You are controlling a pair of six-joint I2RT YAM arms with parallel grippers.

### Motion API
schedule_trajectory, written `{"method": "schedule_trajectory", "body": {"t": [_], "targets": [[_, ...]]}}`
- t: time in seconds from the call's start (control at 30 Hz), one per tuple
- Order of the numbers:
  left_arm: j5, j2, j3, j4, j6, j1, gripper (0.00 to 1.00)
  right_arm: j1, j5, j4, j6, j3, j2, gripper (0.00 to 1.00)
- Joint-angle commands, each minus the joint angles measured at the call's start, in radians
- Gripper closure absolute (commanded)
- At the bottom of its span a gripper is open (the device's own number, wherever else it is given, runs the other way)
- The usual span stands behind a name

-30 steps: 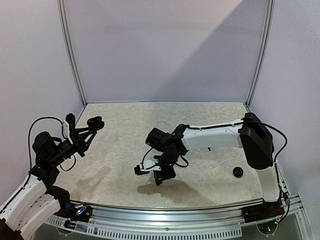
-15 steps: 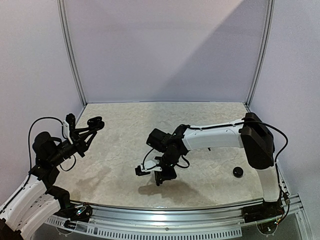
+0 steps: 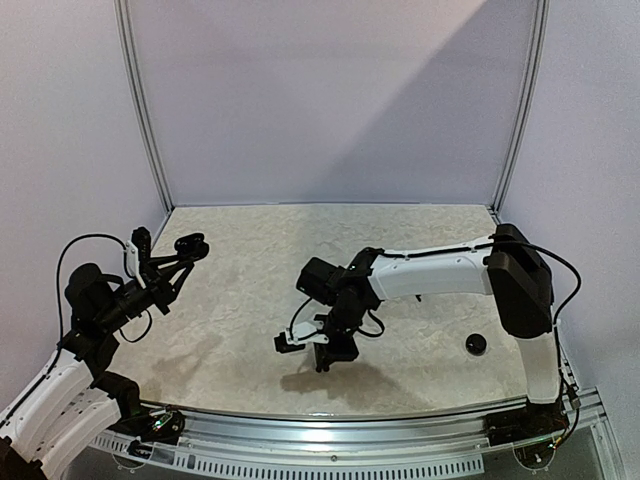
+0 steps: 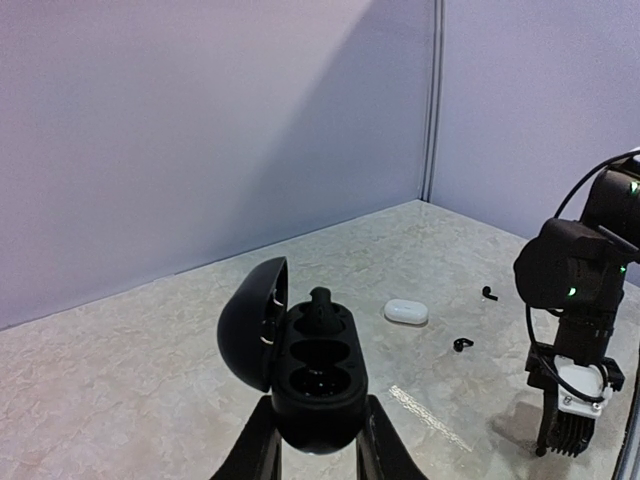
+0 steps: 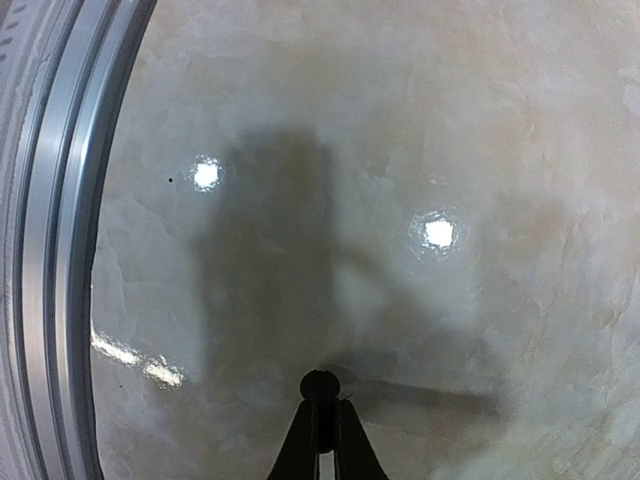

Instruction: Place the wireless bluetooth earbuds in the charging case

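At left: left gripper (image 4: pixel 315 455) clamps open charging case (image 4: pixel 318 372), one bud (image 4: pixel 320 304) seated.
At centre: right gripper (image 5: pixel 320 410) nipped onto black earbud (image 5: pixel 320 383).

The black case (image 4: pixel 315 375), open with its lid swung left, is held upright above the table (image 4: pixel 150 340). One black bud (image 4: pixel 320 305) sits in its far socket. Two black buds (image 4: pixel 461 344) (image 4: pixel 489 293) lie loose near the closed white case (image 4: pixel 406 312). The right gripper (image 5: pixel 320 405) pinches a fourth bud (image 5: pixel 320 382).

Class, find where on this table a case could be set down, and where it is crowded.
Free: the table along the rear wall, and the middle patch between the left gripper holding the charging case and the right gripper pinching an earbud. Crowded: near the right arm, around the white case and loose earbuds.
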Motion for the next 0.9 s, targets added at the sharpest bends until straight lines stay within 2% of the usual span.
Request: {"method": "schedule_trajectory", "body": {"t": [0.0,0.3,0.43,0.7,0.87], "targets": [[0.017,-0.009,-0.010,0.008,0.012,0.012,1.00,-0.004,-0.020,-0.037,0.017,0.014,-0.042,1.00],[0.141,-0.007,-0.006,0.018,0.023,-0.005,1.00,-0.019,-0.005,0.042,0.069,0.108,-0.188,1.00],[0.238,-0.008,0.011,0.036,0.045,-0.024,1.00,-0.020,0.003,0.085,0.091,0.184,-0.255,1.00],[0.441,0.067,0.055,0.076,0.171,-0.088,1.00,-0.012,-0.074,0.261,0.086,0.291,-0.343,1.00],[0.460,0.143,0.093,0.089,0.262,-0.169,1.00,0.024,-0.098,0.362,0.059,0.318,-0.340,1.00]]}}
